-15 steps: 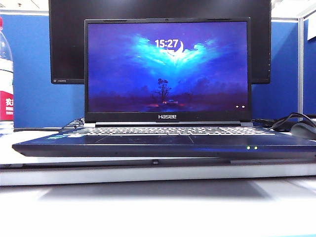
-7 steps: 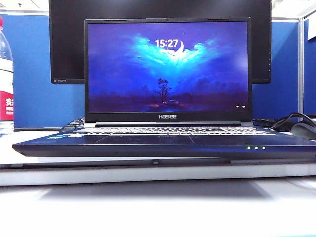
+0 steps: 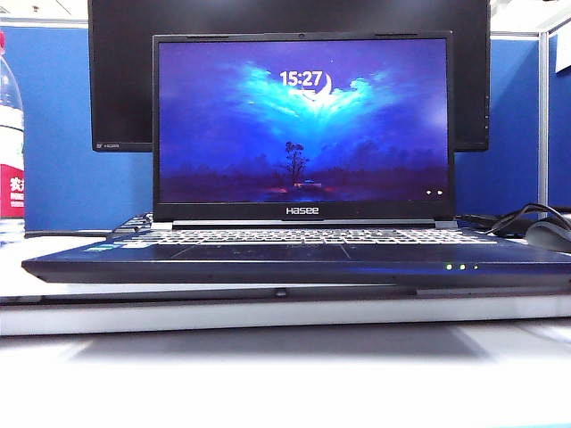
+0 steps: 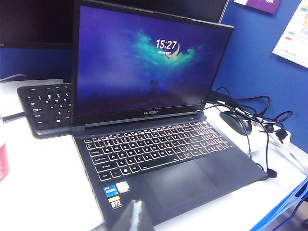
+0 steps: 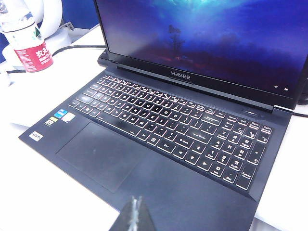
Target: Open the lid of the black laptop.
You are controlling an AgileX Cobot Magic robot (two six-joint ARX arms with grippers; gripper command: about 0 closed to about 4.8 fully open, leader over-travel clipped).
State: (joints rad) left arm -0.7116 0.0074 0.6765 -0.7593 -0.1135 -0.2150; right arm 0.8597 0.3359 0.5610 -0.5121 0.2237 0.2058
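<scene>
The black laptop [image 3: 303,254] stands on the white table with its lid [image 3: 303,125] raised upright. The screen glows blue, shows 15:27 and has "Hasee" under it. The keyboard [image 4: 154,149] is lit. My left gripper [image 4: 136,204] hovers shut above the laptop's [image 4: 192,175] front edge near the stickers, holding nothing. My right gripper [image 5: 135,199] is also shut and empty, above the front edge of the palm rest [image 5: 183,187] beside the touchpad. Neither gripper shows in the exterior view.
A large dark monitor [image 3: 116,80] stands behind the laptop. A separate black keyboard [image 4: 45,106] lies behind its left side. A water bottle [image 5: 26,36] stands at the left. A mouse [image 4: 236,122] and tangled cables [image 4: 264,125] lie at the right.
Nothing has moved; only the small green lights on the laptop's front edge flicker between two and three.
</scene>
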